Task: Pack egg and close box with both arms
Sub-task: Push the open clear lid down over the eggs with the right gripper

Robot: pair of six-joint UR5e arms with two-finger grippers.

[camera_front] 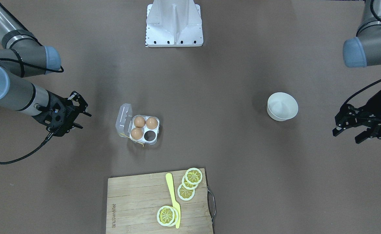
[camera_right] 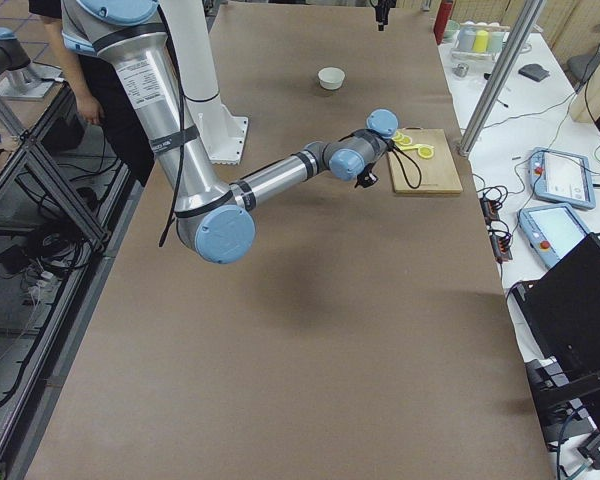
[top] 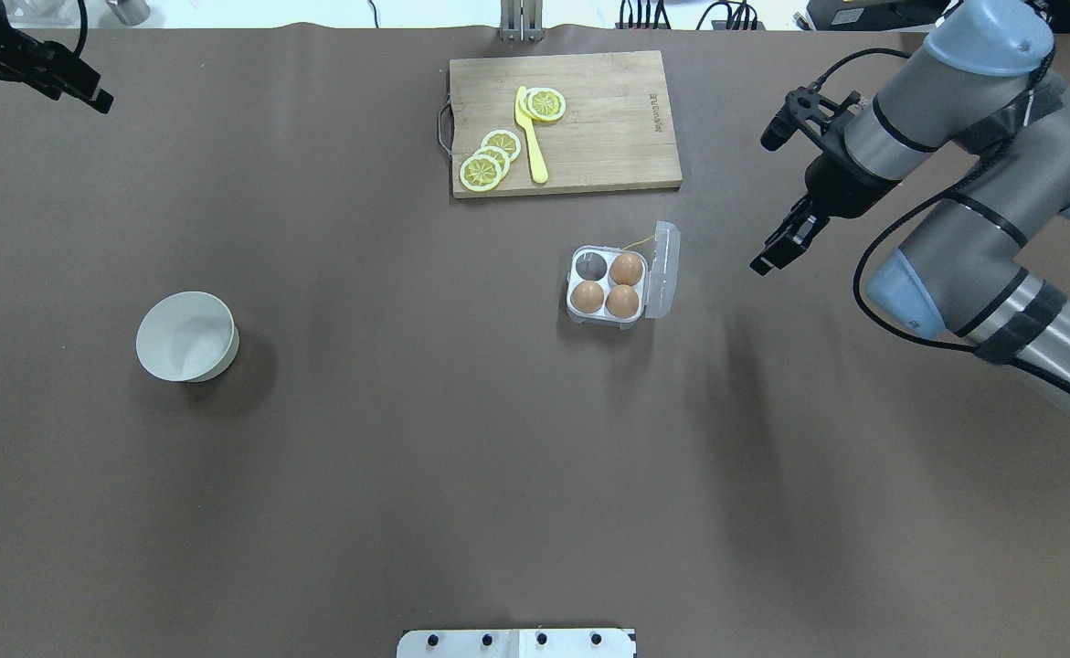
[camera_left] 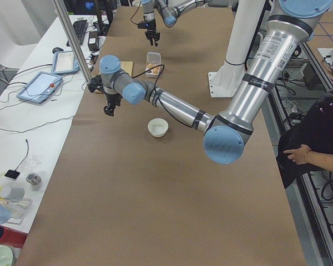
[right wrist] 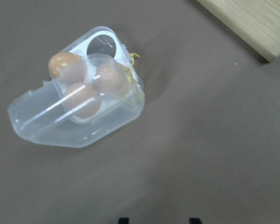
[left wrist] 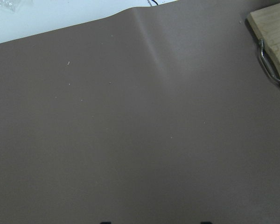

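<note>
The clear egg carton stands right of the table's middle with its lid swung open. Three brown eggs fill three cells; I cannot tell which is the task's egg. The far-left cell is empty. A yellow string hangs at its edge. My right gripper is open and empty, to the right of the carton and apart from it. The right wrist view shows the eggs through the lid. My left gripper is open and empty at the far left.
A white bowl stands on the left half, with nothing showing inside. A wooden cutting board with lemon slices and a yellow knife lies beyond the carton. The white base is on the near side.
</note>
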